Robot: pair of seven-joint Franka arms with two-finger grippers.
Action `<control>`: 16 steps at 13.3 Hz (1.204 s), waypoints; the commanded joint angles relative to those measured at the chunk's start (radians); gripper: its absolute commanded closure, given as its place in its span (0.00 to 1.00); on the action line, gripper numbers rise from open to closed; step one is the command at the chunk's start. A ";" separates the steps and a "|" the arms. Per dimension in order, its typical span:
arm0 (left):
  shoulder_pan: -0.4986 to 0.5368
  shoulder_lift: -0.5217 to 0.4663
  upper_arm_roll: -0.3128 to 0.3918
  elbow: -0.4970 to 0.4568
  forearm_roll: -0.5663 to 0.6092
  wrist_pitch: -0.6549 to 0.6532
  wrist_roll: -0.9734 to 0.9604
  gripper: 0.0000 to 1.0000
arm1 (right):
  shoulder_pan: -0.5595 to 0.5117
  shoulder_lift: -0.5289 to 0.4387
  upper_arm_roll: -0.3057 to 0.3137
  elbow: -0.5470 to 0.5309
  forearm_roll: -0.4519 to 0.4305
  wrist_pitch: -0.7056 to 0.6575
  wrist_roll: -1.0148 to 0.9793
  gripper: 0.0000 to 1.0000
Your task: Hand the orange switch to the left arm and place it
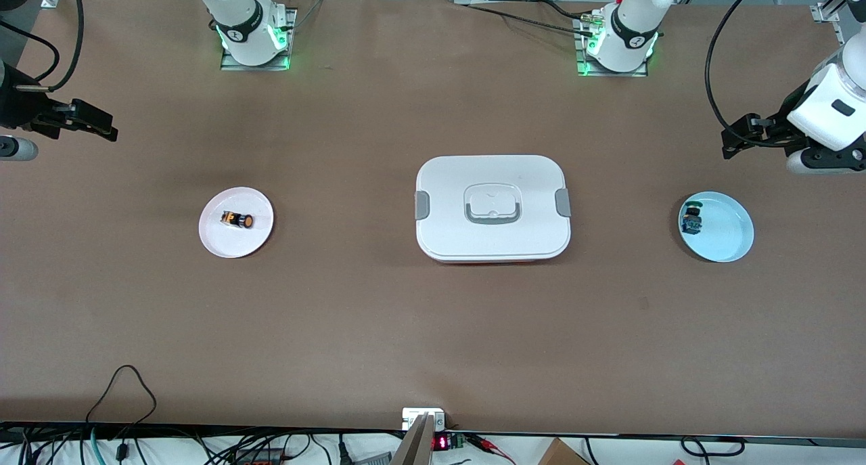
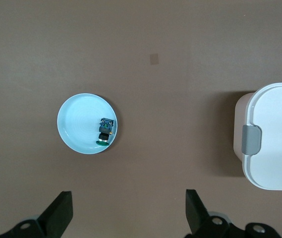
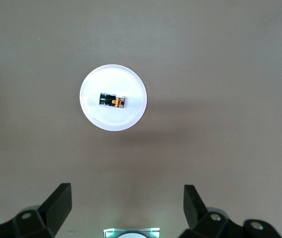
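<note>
The orange switch lies on its side on a white plate toward the right arm's end of the table. It also shows in the right wrist view on that plate. My right gripper hangs open and empty high over the table's end, apart from the plate; its jaws stand wide in the right wrist view. The white box sits shut at mid table, and its edge shows in the left wrist view. My left gripper is open and empty over the other end.
A light blue plate toward the left arm's end holds a small dark component with a green top and blue body. Both show in the left wrist view, the plate and the component. Bare brown table lies between the plates and the box.
</note>
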 commanded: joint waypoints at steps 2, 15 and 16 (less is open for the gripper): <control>0.002 0.010 -0.001 0.027 0.016 -0.022 -0.007 0.00 | -0.004 -0.020 0.005 -0.014 -0.003 -0.005 -0.013 0.00; 0.002 0.010 -0.001 0.027 0.016 -0.022 -0.005 0.00 | -0.002 0.144 0.005 -0.026 -0.003 0.148 0.002 0.00; 0.002 0.010 -0.001 0.027 0.016 -0.022 -0.005 0.00 | 0.002 0.155 0.005 -0.052 -0.003 0.195 0.002 0.00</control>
